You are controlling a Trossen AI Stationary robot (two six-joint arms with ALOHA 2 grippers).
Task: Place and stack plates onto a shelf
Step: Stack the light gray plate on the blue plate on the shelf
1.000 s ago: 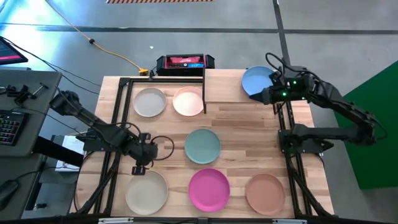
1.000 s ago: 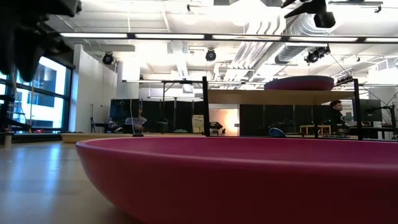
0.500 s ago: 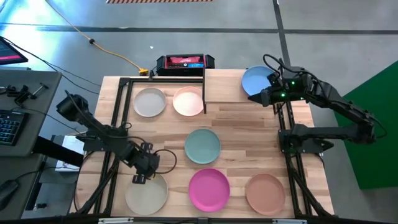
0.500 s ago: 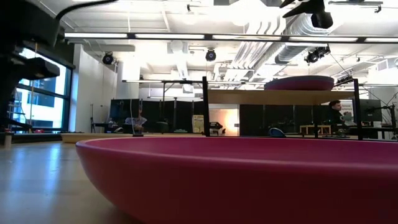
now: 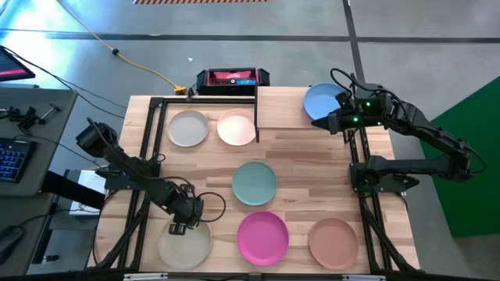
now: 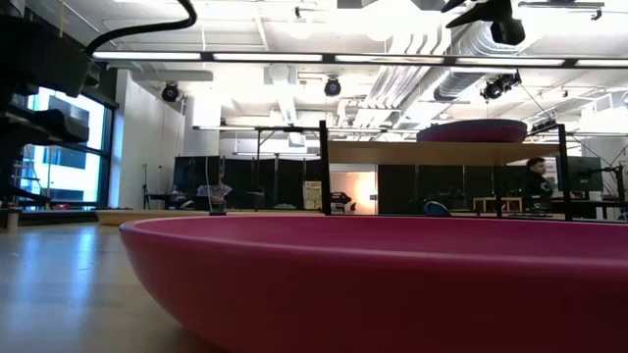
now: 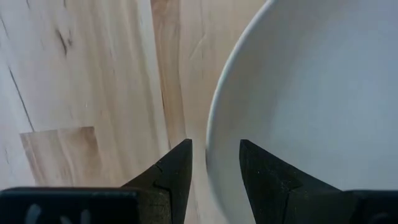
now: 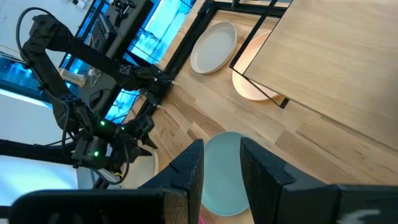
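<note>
My left gripper [image 5: 187, 217] is open, low over the far rim of the cream plate [image 5: 185, 243]. In its wrist view one finger [image 7: 176, 169] stands outside the plate's rim [image 7: 211, 140] and the other [image 7: 261, 174] over its inside; I see no touch. My right gripper [image 5: 324, 122] is open and holds nothing, beside the blue plate [image 5: 319, 100], which lies on the shelf [image 5: 283, 108]. Flat on the table lie the grey-white [image 5: 188, 128], pale pink [image 5: 237, 127], teal [image 5: 255, 183], magenta [image 5: 262, 237] and tan-brown [image 5: 333, 242] plates. No separate purple plate shows from above.
Black frame rails [image 5: 148, 156] run along the table's left and right sides. A black and red device [image 5: 232, 78] sits at the far edge. The pale pink plate reaches partly under the shelf's left end. The magenta plate [image 6: 392, 284] fills the low view's foreground.
My left gripper has moved toward the table's near edge and come down, from bare wood left of the teal plate to the far rim of the cream plate. The plates have stayed where they were.
</note>
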